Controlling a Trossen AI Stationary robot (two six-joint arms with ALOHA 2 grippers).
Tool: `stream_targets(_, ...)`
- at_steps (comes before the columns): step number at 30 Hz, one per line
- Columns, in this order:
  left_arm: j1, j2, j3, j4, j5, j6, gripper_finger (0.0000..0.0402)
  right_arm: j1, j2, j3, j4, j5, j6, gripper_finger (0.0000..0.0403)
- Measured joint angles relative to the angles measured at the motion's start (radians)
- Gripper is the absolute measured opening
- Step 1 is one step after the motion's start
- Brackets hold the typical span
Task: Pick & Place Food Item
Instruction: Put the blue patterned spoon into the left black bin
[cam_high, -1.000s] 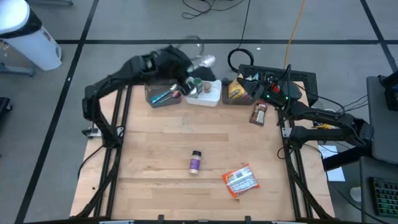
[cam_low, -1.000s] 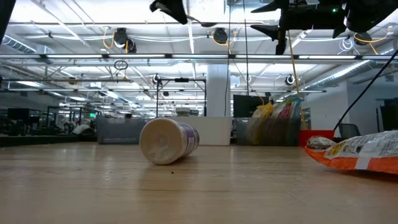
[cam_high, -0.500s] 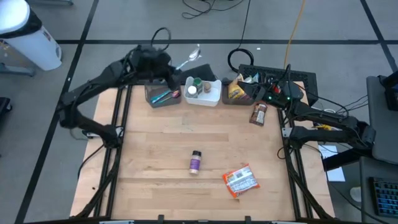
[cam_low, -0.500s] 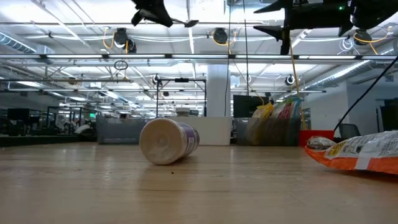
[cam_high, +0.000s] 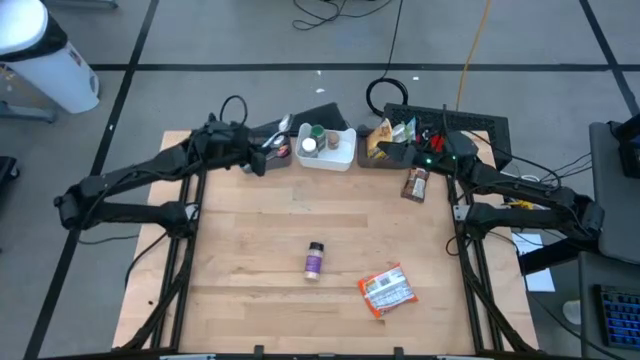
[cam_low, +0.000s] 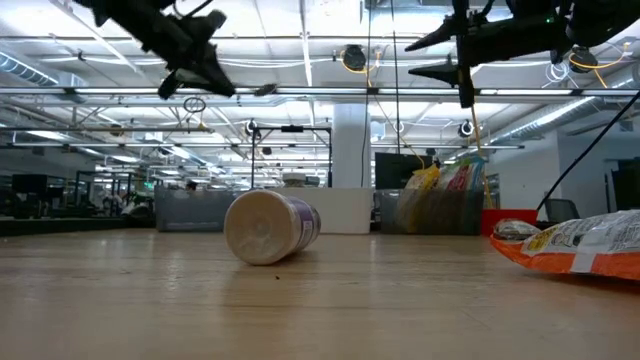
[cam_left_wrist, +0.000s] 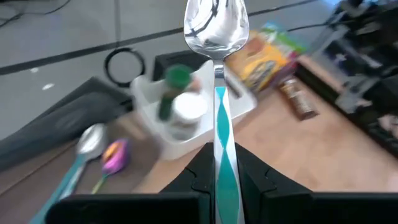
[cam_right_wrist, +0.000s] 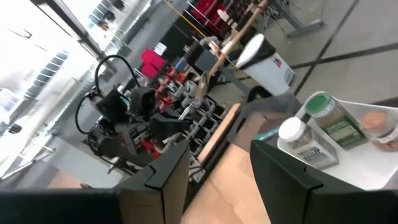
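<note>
Now left end effector (cam_left_wrist: 216, 180) clamped on spoon (cam_left_wrist: 216, 37); right end effector (cam_right_wrist: 217, 162) fingers apart, holding nothing.

Wooden table (cam_high: 250, 230): bottle (cam_high: 314, 260), snack bag (cam_high: 386, 291), bins (cam_high: 327, 148).

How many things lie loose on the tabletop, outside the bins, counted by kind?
Bottles: 1 (purple bottle)
Snack packets: 2
Total: 3
</note>
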Motion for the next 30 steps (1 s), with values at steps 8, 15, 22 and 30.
stream_targets(8, 0.184, -0.008, -0.108, -0.006, 0.111, 0.090, 0.0028, 0.000, 0.058, 0.000, 0.007, 0.052, 0.000, 0.0163)
stream_targets(15, 0.367, 0.112, -0.125, 0.044, 0.362, 0.301, 0.0028, 0.000, 0.126, 0.000, 0.046, 0.135, 0.038, 0.0161)
stream_targets(22, 0.480, 0.250, -0.125, 0.107, 0.468, 0.407, 0.0028, 0.006, 0.175, 0.000, 0.091, 0.135, 0.053, 0.0160)
stream_targets(30, 0.516, 0.321, -0.124, 0.145, 0.428, 0.447, 0.0028, 0.007, 0.188, -0.001, 0.113, 0.176, 0.052, 0.0159)
